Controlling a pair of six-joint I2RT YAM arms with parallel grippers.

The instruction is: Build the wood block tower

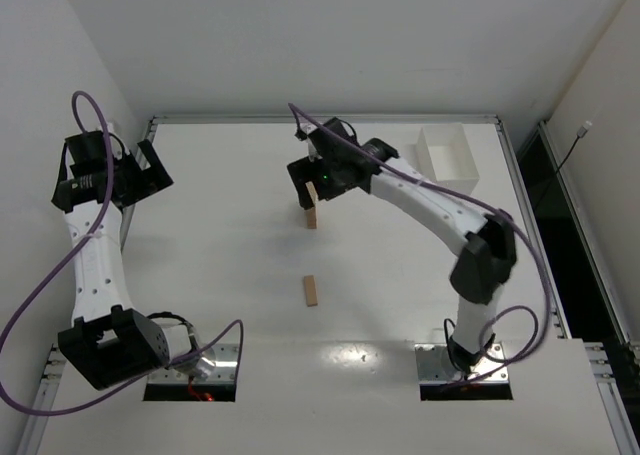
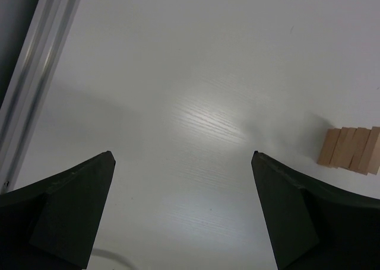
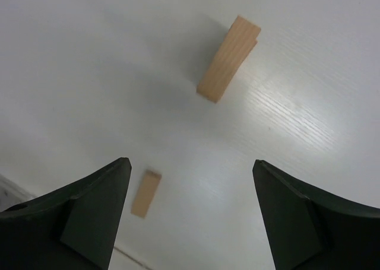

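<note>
The tower (image 1: 311, 216) is a narrow stack of tan wood blocks standing mid-table. It also shows at the right edge of the left wrist view (image 2: 350, 149) and from above in the right wrist view (image 3: 228, 59). One loose wood block (image 1: 311, 290) lies flat nearer the arms, and shows between the fingers in the right wrist view (image 3: 145, 193). My right gripper (image 1: 308, 191) hovers just over the tower, open and empty (image 3: 190, 161). My left gripper (image 1: 148, 175) is far left, raised, open and empty (image 2: 182, 154).
A white rectangular bin (image 1: 447, 155) stands at the back right of the table. A metal rail (image 2: 35, 74) runs along the table's left edge, close to my left gripper.
</note>
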